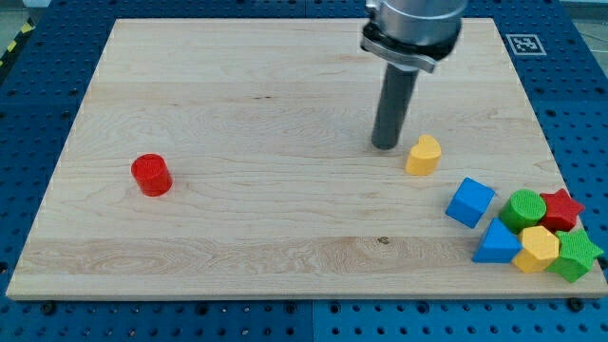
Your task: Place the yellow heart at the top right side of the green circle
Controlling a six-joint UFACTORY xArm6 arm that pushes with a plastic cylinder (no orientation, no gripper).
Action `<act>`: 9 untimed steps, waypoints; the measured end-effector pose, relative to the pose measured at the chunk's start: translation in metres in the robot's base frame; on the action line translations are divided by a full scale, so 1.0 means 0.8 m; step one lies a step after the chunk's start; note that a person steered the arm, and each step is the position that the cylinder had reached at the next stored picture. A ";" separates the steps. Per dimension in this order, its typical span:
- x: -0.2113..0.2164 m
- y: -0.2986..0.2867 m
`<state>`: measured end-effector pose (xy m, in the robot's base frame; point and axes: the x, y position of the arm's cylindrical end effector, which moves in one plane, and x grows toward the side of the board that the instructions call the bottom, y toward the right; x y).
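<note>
The yellow heart [424, 155] lies on the wooden board right of centre. My tip [386, 146] rests on the board just to the heart's left, a small gap away. The green circle [523, 209] sits at the lower right, in a cluster of blocks, below and to the right of the heart.
Around the green circle lie a red star [561, 209], a blue cube [470, 201], a blue triangle [497, 243], a yellow hexagon [539, 248] and a green star [577, 256]. A red cylinder [151, 175] stands alone at the left. The board's right edge [556, 152] is close to the cluster.
</note>
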<state>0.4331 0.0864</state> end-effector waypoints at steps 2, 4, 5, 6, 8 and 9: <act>0.011 -0.037; 0.027 -0.014; 0.027 -0.014; 0.027 -0.014; 0.034 0.025; 0.041 0.045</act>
<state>0.4657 0.1225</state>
